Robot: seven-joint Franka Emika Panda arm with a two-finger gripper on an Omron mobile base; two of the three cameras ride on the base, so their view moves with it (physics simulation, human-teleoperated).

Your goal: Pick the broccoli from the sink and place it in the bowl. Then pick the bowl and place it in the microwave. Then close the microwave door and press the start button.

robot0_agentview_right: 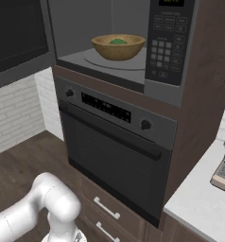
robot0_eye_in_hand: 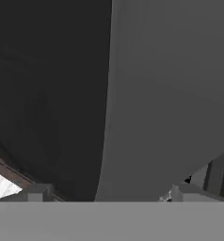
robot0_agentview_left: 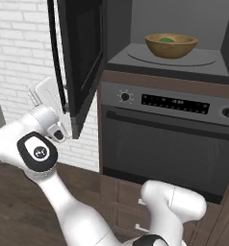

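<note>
A white brick wall and a dark wood floor frame the cabinet column, with the knobbed oven (robot0_agentview_left: 169,139) built in under the microwave (robot0_agentview_left: 169,57). The bowl (robot0_agentview_left: 171,45) sits upright on the turntable inside the cavity, and the broccoli (robot0_agentview_left: 167,40) lies in it, so the step in hand looks to be shutting the microwave door (robot0_agentview_left: 80,57).

The door stands swung out to the left, roughly square to the cabinet front, its long axis upright and its black free edge facing the camera. The claw (robot0_agentview_left: 48,96) is just beside that edge, low on the outer side, fingers apart and holding nothing; whether it already touches the slab is hard to tell.

To do this well, I would press flat on the outer face near the free edge, far from the hinge, and follow the door's arc rather than pushing straight, keeping the wrist clear of the oven top.
</note>
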